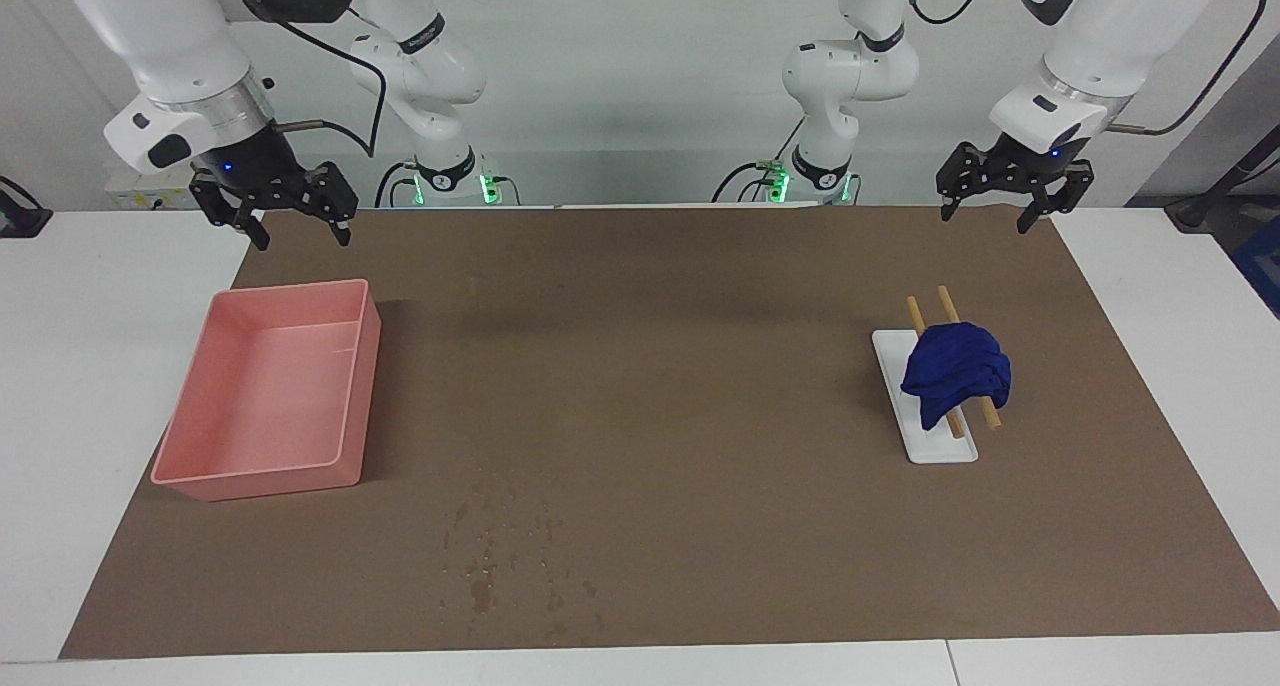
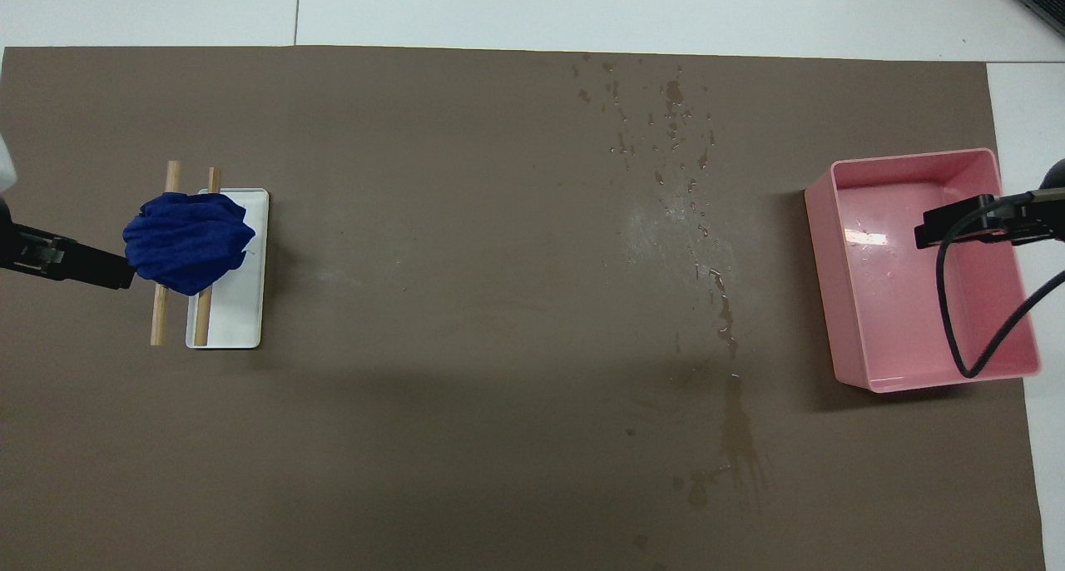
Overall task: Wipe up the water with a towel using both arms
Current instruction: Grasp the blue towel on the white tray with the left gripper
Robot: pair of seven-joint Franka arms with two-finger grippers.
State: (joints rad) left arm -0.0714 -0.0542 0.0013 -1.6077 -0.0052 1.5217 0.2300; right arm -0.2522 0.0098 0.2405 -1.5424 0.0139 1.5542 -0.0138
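On two wooden rods (image 1: 968,366) rests the towel (image 1: 957,371), soft and light; pinch its top folds. Left end effector (image 1: 1012,198) and right end effector (image 1: 276,212) hang spread, empty.

Left pincer (image 1: 1012,194) and right pincer (image 1: 274,209) raised, fingers spread.

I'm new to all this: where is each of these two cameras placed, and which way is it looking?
Facing view: high across the table, looking at the robots; both white arms show, the open left gripper and open right gripper hanging above the mat's edge nearest the robots.
Overhead view: high above the robots' end, looking steeply down; only dark gripper parts show at the sides.
Shared: the brown mat, crumpled blue cloth towel on two wooden sticks over a white tray, pink plastic tub, and water specks.
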